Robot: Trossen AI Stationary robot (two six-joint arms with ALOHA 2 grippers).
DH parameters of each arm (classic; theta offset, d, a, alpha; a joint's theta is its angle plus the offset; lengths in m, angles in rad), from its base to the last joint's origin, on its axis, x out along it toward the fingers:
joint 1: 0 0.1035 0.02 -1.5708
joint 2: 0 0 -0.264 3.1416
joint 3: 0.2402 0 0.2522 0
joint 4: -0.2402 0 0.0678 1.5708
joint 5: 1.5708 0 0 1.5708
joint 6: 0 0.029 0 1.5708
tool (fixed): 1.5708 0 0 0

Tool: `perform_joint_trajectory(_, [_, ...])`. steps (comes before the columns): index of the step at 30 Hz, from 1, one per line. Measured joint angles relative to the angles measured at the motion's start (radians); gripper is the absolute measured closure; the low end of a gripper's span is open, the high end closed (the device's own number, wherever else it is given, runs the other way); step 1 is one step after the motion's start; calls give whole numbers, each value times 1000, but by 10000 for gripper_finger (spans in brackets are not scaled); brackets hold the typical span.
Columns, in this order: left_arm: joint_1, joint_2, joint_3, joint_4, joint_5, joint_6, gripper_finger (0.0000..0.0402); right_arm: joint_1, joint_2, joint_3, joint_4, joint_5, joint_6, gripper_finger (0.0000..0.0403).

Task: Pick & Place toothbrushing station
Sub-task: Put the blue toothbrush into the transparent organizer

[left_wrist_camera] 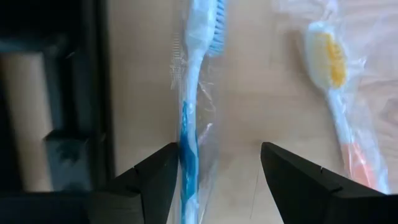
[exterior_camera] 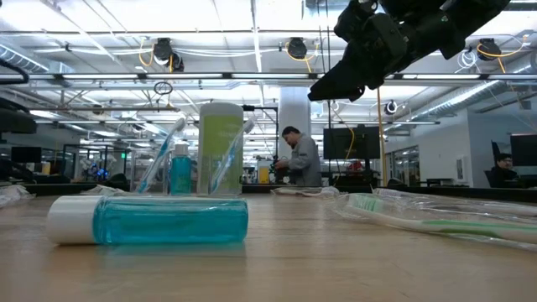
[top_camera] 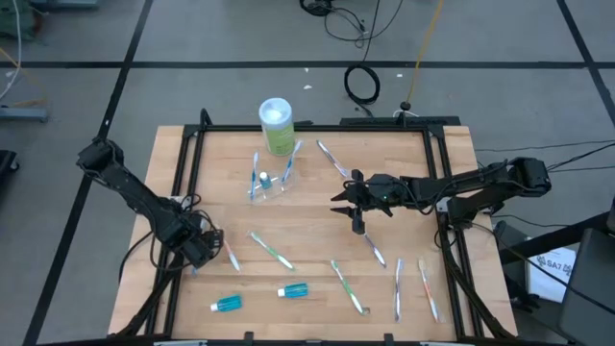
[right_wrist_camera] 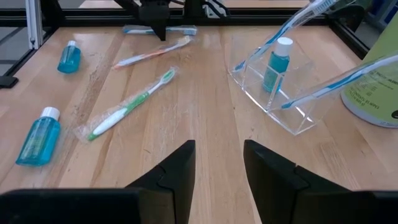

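The left tool (left_wrist_camera: 214, 174) is held spread low over a wrapped blue toothbrush (left_wrist_camera: 191, 106), well short of the clear stand (top_camera: 272, 183), seemingly for a pickup. The right tool (top_camera: 348, 204), parted and empty, is raised beside that stand.

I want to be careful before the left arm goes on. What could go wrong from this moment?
1. The left gripper is open, but the blue toothbrush lies beside one finger, not centred, so closing may push it aside.
2. Its clear wrapper looks slippery and may slide out of a grip.
3. The orange toothbrush lies close by and could get bumped.
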State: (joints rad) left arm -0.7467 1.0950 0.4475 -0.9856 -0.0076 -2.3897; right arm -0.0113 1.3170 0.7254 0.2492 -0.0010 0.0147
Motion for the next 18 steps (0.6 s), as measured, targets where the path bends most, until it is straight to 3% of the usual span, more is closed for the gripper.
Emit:
perform_joint_trajectory(9, [0,-2,-17,53,-35,59,172,0,0,0,0,0,0,275])
perform_joint_trajectory(18, [0,-1,-18,63,-41,59,279,0,0,0,0,0,0,275])
